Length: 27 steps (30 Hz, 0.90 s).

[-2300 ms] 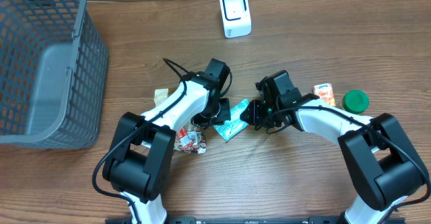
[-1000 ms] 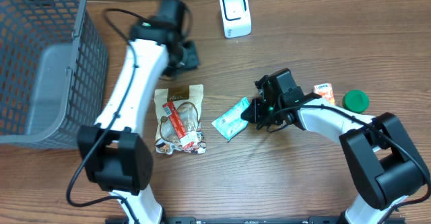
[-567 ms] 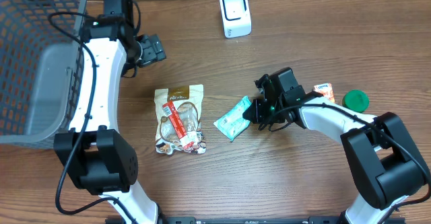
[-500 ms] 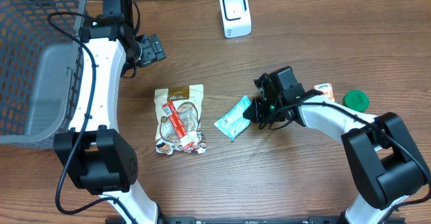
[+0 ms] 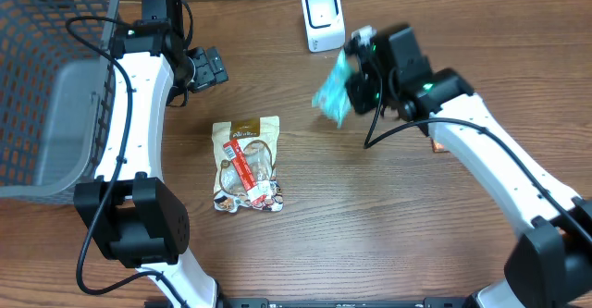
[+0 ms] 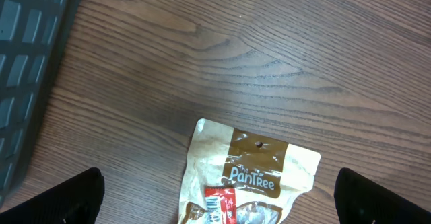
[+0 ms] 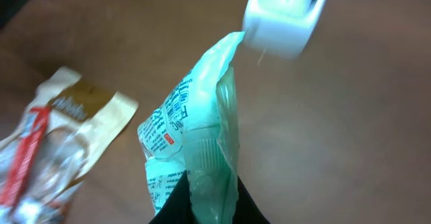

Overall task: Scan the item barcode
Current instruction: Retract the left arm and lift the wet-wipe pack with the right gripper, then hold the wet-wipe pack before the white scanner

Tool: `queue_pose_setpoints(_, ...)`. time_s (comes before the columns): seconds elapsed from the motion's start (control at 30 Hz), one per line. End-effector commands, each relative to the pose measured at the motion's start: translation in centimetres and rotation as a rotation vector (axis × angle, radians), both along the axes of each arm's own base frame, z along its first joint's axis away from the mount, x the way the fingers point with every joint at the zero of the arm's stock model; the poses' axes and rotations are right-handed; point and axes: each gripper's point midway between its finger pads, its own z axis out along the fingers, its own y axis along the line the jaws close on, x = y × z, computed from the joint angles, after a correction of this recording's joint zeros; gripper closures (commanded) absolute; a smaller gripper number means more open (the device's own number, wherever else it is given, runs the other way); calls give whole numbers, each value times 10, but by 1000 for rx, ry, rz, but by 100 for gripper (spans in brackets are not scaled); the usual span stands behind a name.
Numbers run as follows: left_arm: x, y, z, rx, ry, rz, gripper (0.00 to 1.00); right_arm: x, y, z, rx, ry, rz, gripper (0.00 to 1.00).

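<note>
**The right hand [image 5: 355, 86] lifts the green packet [image 5: 331, 93] up to the scanner [image 5: 323, 18].**

The right hand is pinched tight on one end of the green packet. The packet is up in the air, off the worktop [image 5: 388, 225], just in front of the white scanner by the far edge. I think it is held there so the scanner can read its barcode. I cannot tell if the barcode faces the scanner. The left hand [image 5: 209, 67] is spread wide and holds nothing. It hangs near the far left corner, beside the grey basket [image 5: 129, 95], likely to be out of the way. A brown snack bag [image 5: 245, 165] lies flat in the middle of the worktop.
</note>
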Motion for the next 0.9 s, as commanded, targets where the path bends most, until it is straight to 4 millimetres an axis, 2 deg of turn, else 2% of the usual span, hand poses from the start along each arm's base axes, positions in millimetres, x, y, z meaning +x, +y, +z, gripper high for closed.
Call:
queue_pose_setpoints(0.0, 2, 2, 12, 21, -29, -15, 0, 21, -10, 59, -179, -284, 123, 96)
queue_pose_setpoints(0.23, 2, 0, 12, 21, -30, -19, 0, 61, -1, 127, -296, -686, 192, 96)
queue_pose_setpoints(0.33, 2, 0, 12, 21, -30, -19, 0, 72, 5, 138, -333, -786, 213, 96)
queue_pose_setpoints(0.47, 2, 0, 12, 21, -30, -20, 0, 89, 12, 126, -420, -848, 262, 96)
queue_pose_setpoints(0.67, 2, 0, 12, 21, -30, -20, 0, 122, 17, 87, -527, -881, 264, 96)
queue_pose_setpoints(0.87, 2, -1, 12, 21, -30, -21, 0, 153, 31, 53, -623, -990, 294, 96)
